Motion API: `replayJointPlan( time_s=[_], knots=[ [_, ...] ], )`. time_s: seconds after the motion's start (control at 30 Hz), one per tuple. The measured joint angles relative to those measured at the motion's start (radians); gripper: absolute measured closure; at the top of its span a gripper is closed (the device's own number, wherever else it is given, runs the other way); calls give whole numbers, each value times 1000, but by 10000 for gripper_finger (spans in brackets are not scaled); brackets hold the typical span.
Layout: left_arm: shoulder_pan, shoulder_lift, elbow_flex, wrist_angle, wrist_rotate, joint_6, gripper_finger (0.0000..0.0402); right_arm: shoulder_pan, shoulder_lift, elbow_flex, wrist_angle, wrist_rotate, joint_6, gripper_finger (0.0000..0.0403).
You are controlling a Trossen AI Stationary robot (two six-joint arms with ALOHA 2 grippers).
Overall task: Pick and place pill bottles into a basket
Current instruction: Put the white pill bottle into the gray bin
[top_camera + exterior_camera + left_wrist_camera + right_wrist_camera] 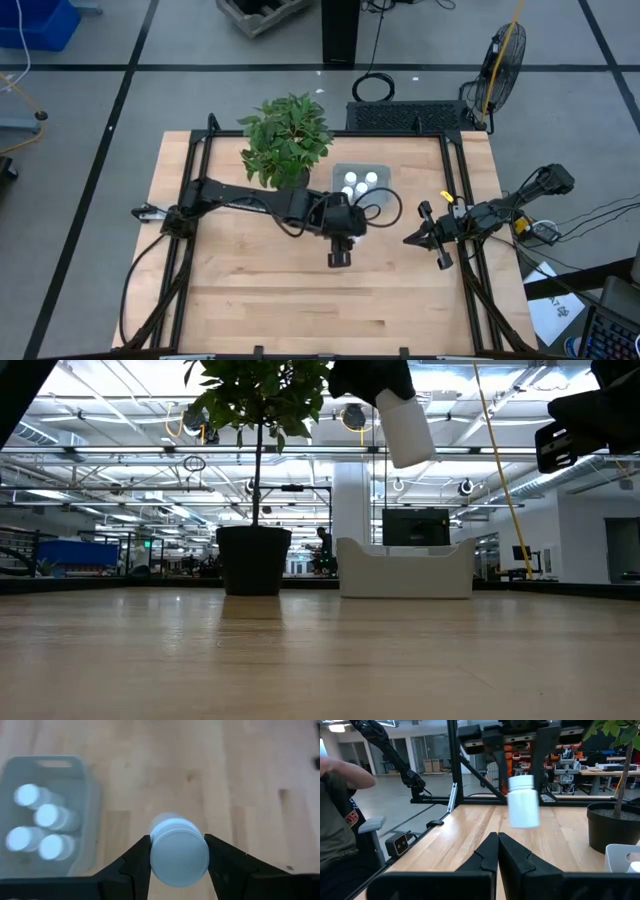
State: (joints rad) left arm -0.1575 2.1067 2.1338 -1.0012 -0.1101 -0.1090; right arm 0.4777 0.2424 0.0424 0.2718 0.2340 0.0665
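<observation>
Pill bottles, small white plastic cylinders with round white caps, are split between bin and air, on a broad butcher-block table point(250, 290) of pale wood strips with a visible grain and a black metal frame. Toward twelve o'clock from the table's middle in the high view stands a bushy green-leaved plant in a dark round pot point(253, 560), its thin stem rising straight out of the soil.

Just beside the pot, at its three o'clock, sits the shallow pale grey-blue translucent plastic basket point(384, 172), rectangular with rounded corners and smooth, cloudy walls. It holds four bottles point(40, 827) standing upright and bunched together, caps up.

The dark left arm reaches across the table from nine o'clock, and the left gripper point(340, 243) hangs at about seven o'clock from the basket, clear of it. Its two black fingers point(137, 860) pinch the fifth white bottle point(179, 851) by its sides, one on each flank. The low view shows this bottle point(406, 428) tilted slightly and raised well above the wood, higher than the basket's rim.

The right gripper point(415, 238) waits near the table's three o'clock edge, its two dark wedge-shaped fingers point(485, 856) pressed together, holding nothing.
</observation>
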Motion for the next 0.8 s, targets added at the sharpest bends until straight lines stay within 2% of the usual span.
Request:
replayJointPlan(
  time_s=[0.2,0.4,0.63,0.8],
  knots=[
    [-8,0,0,-5,93,85,219,0,0,0,0,0,0,399],
    [-5,0,0,24,206,107,237,0,0,0,36,1,-40,399],
    [4,0,0,46,224,153,228,2,4,0,160,-12,61,399],
    [24,0,0,39,317,183,228,2,27,0,210,-73,163,399]
  ],
)
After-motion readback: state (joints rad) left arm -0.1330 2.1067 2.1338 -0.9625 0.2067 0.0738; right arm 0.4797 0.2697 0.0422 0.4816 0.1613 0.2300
